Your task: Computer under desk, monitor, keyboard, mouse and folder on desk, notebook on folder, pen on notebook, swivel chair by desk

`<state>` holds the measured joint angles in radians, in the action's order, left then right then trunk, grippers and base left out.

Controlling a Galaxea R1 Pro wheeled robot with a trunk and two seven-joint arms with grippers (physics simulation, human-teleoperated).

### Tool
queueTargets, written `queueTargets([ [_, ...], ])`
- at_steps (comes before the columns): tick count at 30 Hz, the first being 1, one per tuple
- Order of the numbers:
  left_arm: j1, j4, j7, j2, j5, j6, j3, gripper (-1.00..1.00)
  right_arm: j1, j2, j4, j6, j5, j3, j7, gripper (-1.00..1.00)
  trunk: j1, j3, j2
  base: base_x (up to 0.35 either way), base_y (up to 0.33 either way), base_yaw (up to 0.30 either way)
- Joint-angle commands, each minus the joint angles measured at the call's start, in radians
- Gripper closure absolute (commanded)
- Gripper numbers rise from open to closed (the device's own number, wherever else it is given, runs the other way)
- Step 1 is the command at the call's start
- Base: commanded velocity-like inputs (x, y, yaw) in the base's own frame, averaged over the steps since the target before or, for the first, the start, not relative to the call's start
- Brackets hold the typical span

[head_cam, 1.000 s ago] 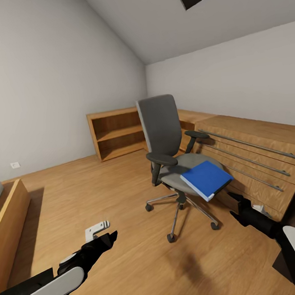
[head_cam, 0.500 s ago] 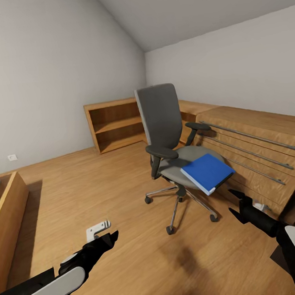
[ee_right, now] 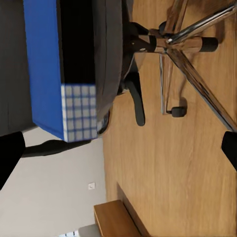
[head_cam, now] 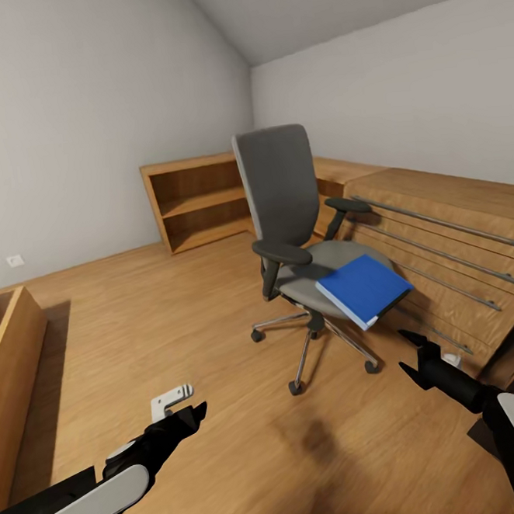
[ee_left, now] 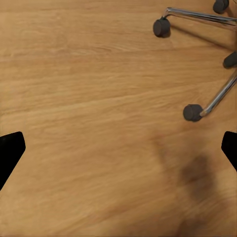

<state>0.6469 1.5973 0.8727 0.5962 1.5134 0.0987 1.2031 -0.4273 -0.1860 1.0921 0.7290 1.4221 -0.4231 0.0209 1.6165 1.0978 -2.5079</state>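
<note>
The grey swivel chair (head_cam: 284, 208) stands on the wood floor in the middle of the head view, its chrome base (head_cam: 315, 345) on casters. The blue folder (head_cam: 363, 289) lies on the seat's front right corner, jutting over the edge. My right gripper (head_cam: 405, 351) is open, low and just right of the chair base, below the folder. Its wrist view looks at the folder (ee_right: 47, 64) from its white-edged side, the seat (ee_right: 108, 49) and the base (ee_right: 190, 47). My left gripper (head_cam: 194, 414) is open over bare floor, left of the chair; casters (ee_left: 192, 112) show ahead of it.
A light wooden drawer chest (head_cam: 451, 248) with long metal handles runs along the right wall behind the chair. An open wooden shelf unit (head_cam: 198, 204) stands at the back wall. A wooden frame (head_cam: 13, 364) sits at the left edge. Open floor lies between.
The whole picture has shifted: the camera moved, the chair and folder now sit higher and slightly larger, and the skylight has left the top. Both grippers keep their poses.
</note>
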Motion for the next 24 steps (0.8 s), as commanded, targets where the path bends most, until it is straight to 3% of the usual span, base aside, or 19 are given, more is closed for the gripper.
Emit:
queueTargets([
  [1, 0.002, 0.001, 0.002, 0.001, 0.009, 0.01, 0.003, -1.0, -0.001, 0.0, 0.0, 0.005, 0.003, -0.002, 0.002, -1.0, 0.0, 0.005, -0.001, 0.0, 0.0, 0.0],
  [13, 0.002, 0.0, 0.002, -0.003, 0.011, 0.012, 0.004, -1.0, -0.001, 0.003, 0.003, 0.006, 0.003, 0.0, 0.001, -1.0, 0.001, 0.013, -0.001, 0.003, 0.0, 0.0],
  [24, 0.002, -0.013, -0.001, -0.003, 0.011, 0.011, 0.006, -1.0, -0.001, 0.003, 0.01, 0.004, 0.004, -0.002, 0.001, -1.0, 0.001, 0.013, -0.001, 0.131, 0.0, 0.0],
])
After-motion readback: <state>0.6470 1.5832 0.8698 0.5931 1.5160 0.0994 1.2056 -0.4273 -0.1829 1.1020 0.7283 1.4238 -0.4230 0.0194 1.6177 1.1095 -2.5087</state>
